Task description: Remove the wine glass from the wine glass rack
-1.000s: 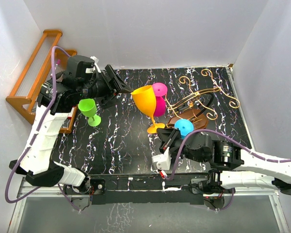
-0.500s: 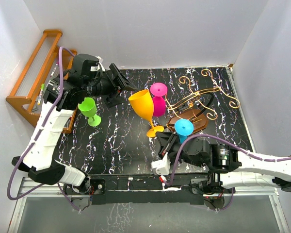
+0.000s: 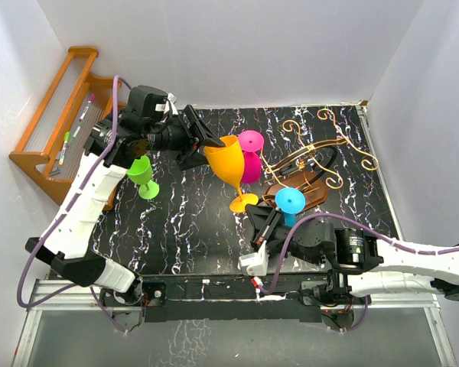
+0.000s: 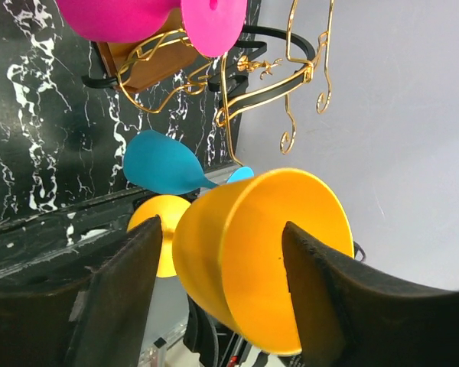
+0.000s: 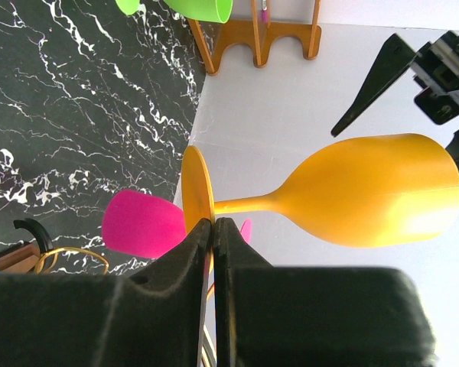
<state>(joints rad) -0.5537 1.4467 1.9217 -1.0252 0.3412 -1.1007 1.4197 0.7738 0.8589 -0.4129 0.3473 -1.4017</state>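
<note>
Nearest to the arm bases, the right gripper (image 5: 213, 222) is clamped on the edge of the round foot of the orange wine glass (image 3: 228, 162). It holds the glass tilted in the air above the desk (image 3: 199, 229). The glass is free of the wine glass rack (image 3: 315, 147) and touches no wire, so I judge that the main step of the task is still ahead.

What has changed in the last second is on the far side. The left gripper (image 4: 222, 225) has come forward from the back left and now meets the bowl of the orange glass. Its fingers are apart, one outside the bowl and the other in front of the mouth, maybe inside it. They are not pressed on the wall yet. This looks to me like the start of a handover from right to left, though the right gripper alone carries the glass now.

I count four glasses:
- the orange one, in the air
- one blue glass (image 3: 290, 201), just beside the dark base of the rack
- one pink glass (image 3: 251, 157), at the wire arms of the rack
- one green glass (image 3: 140, 172), farther left on the desk

There is one gold rack and one wooden shelf (image 3: 83, 52) at the far left.
</note>
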